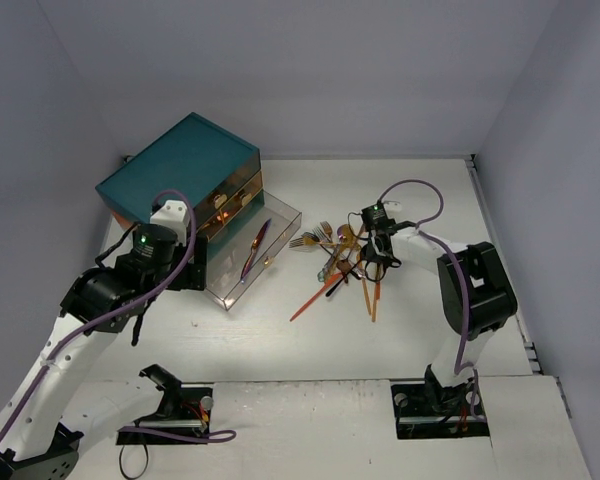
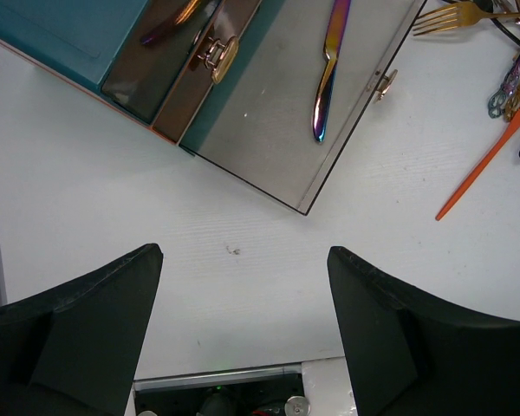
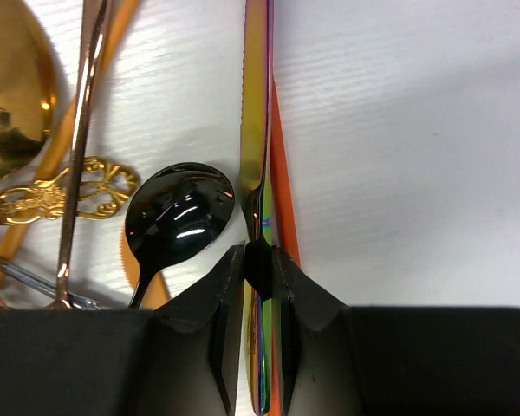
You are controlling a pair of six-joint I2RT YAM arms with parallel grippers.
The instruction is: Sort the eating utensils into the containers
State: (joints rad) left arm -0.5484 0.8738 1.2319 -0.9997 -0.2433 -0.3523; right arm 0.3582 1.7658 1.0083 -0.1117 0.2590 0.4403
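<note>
rainbow knife (image 3: pixel 256 104), slim, glossy, iridescent

The white table (image 1: pixel 280 340) carries a teal chest (image 1: pixel 175 165), its pulled-out drawer (image 1: pixel 242 275) and heaped utensils (image 1: pixel 342 258).

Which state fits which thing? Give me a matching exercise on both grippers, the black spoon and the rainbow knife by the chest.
1. left gripper
2. right gripper
3. black spoon
4. rainbow knife by the chest

A. lying in the open drawer
B. open above the table
C. shut on a serrated knife
D. on the table beside that clamped knife

Pairs: 1-B, 2-C, 3-D, 4-A
</note>
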